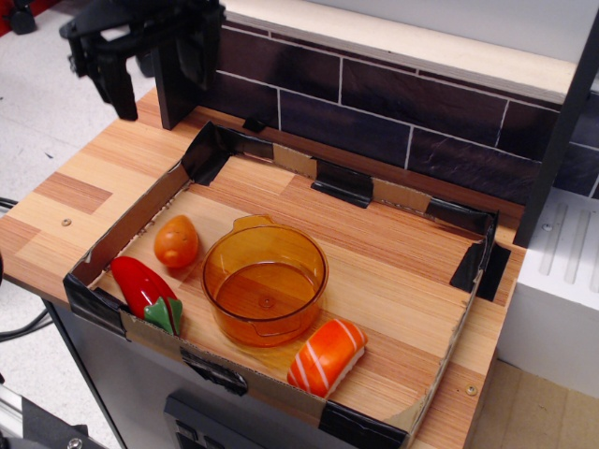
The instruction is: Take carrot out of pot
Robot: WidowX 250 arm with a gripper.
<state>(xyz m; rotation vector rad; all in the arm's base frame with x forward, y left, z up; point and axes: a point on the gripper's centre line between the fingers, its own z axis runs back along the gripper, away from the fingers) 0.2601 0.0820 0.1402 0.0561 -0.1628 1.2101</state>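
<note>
The small orange carrot (176, 240) lies on the tray floor just left of the pot, outside it, its blunt end toward the camera. The translucent amber pot (265, 283) stands upright near the tray's front, with nothing inside it, its tab handle at the far rim. My gripper (148, 87) is high at the top left, well above and behind the carrot, its black fingers spread open and holding nothing.
A red pepper with a green stem (145, 288) lies in the front left corner. A striped salmon sushi piece (326, 356) lies in front of the pot. The cardboard tray wall (131, 224) rims the wooden board. A dark tiled wall (374, 108) runs behind.
</note>
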